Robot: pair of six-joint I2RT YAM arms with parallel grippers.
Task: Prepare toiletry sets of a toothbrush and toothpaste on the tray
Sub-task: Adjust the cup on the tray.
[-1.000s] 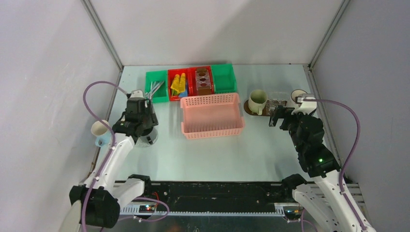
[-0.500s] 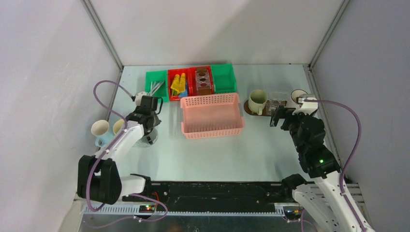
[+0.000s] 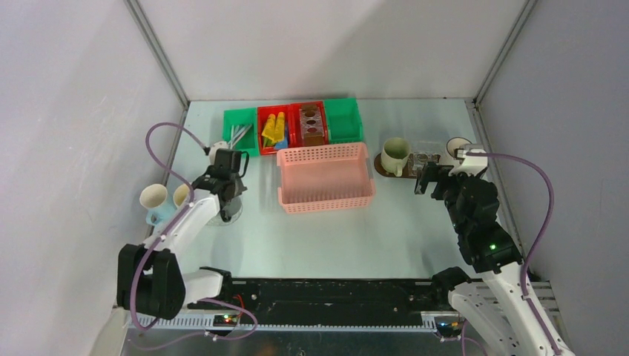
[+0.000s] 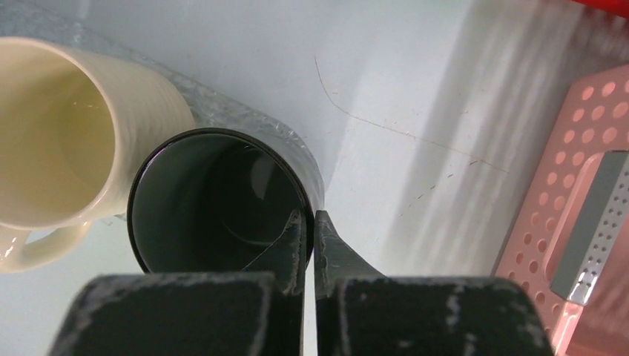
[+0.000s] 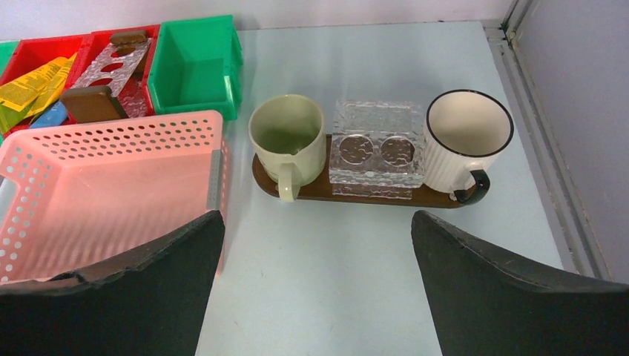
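My left gripper is shut on the rim of a dark mug, one finger inside it and one outside. The mug stands on a clear patterned disc next to a cream mug. In the top view this gripper is at the left of the table. The brown tray carries a pale green mug, a clear glass block and a white black-rimmed mug. My right gripper hangs open in front of the tray. Yellow and blue tubes and thin brushes lie in bins.
A pink lattice basket sits mid-table between the arms. A row of green and red bins lines the back. Two light mugs stand at the left edge. Walls close in on both sides.
My left gripper has closed onto the dark mug's rim, and its arm has shifted pose over the mug. The right arm has not moved.
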